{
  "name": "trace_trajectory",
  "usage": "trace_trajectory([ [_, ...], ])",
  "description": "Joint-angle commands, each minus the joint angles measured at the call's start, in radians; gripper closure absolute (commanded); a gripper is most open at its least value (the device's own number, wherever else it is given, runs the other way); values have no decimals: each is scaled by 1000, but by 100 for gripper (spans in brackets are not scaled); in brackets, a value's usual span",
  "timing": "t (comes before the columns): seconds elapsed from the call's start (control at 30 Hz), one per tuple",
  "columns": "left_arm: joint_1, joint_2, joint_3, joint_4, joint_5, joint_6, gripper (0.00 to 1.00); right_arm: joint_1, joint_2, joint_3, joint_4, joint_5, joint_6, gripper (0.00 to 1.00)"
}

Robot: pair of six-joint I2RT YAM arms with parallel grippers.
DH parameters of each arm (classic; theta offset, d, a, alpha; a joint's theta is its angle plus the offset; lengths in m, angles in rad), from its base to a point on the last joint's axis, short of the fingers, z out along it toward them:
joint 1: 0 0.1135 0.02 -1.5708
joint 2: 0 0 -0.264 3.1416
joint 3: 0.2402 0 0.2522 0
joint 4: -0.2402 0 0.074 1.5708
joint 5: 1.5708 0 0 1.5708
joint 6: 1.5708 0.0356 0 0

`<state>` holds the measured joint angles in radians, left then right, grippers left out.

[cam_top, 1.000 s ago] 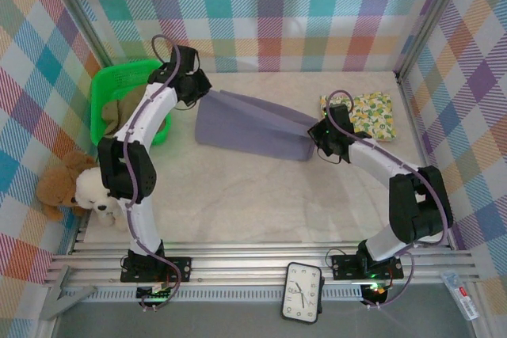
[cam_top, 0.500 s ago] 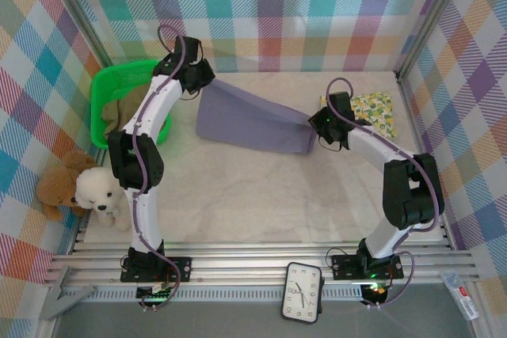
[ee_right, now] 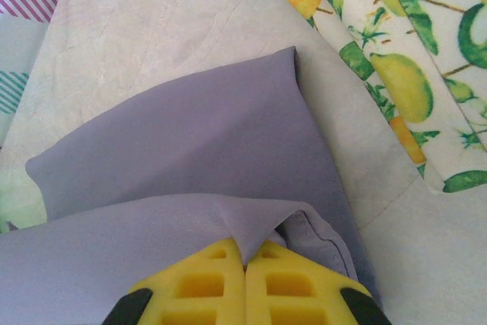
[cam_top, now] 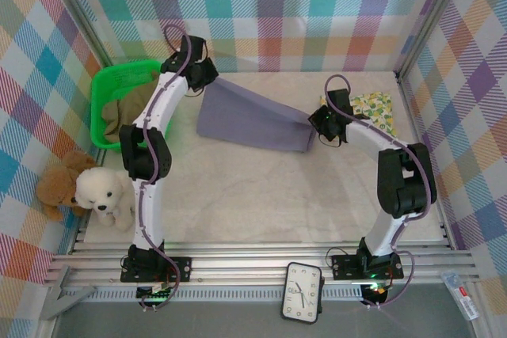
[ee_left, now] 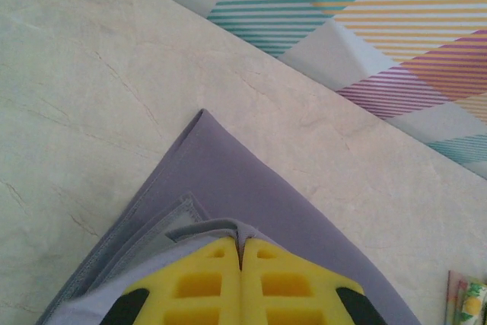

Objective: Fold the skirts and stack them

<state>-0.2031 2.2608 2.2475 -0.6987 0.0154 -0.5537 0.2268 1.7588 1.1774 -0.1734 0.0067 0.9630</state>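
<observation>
Our left gripper (ee_left: 241,247) and right gripper (ee_right: 245,266), jaws pressed together, each pinch an end of the plain grey-lavender cloth skirt (cam_top: 252,120). We stretch it across the pale stone-look table (cam_top: 261,195), likely so the fold lands straight, beside the folded lemon-print skirt (cam_top: 374,112).

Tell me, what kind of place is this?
Probably a robot practice booth, not a home: two robot arms bolted to a metal rail, checked walls boxing in the table, and a lavender skirt held between them.
</observation>
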Motion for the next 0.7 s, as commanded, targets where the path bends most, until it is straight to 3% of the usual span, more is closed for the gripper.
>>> trace_trajectory([
  [0.0, 24, 25, 52, -19, -32, 23, 100, -13, 32, 43, -26, -8, -26, 98],
  [0.2, 24, 99, 71, 33, -29, 8, 100, -20, 99, 99, -30, -22, -46, 96],
  [0.33, 25, 190, 186, 15, -19, 11, 98, -27, 147, 165, -51, -47, -76, 92],
  [0.37, 27, 210, 220, 4, -2, 14, 89, -27, 149, 176, -59, -50, -83, 89],
  [0.43, 28, 246, 303, -47, 58, 22, 38, -27, 137, 191, -84, -56, -95, 77],
  [0.47, 28, 250, 333, -72, 75, 24, 19, -28, 122, 189, -91, -60, -96, 72],
  [0.57, 27, 208, 323, -103, 120, 35, 0, -22, 57, 160, -92, -80, -112, 44],
  [0.67, 27, 155, 253, -99, 184, 43, 0, 0, 9, 136, -77, -133, -142, 22],
])
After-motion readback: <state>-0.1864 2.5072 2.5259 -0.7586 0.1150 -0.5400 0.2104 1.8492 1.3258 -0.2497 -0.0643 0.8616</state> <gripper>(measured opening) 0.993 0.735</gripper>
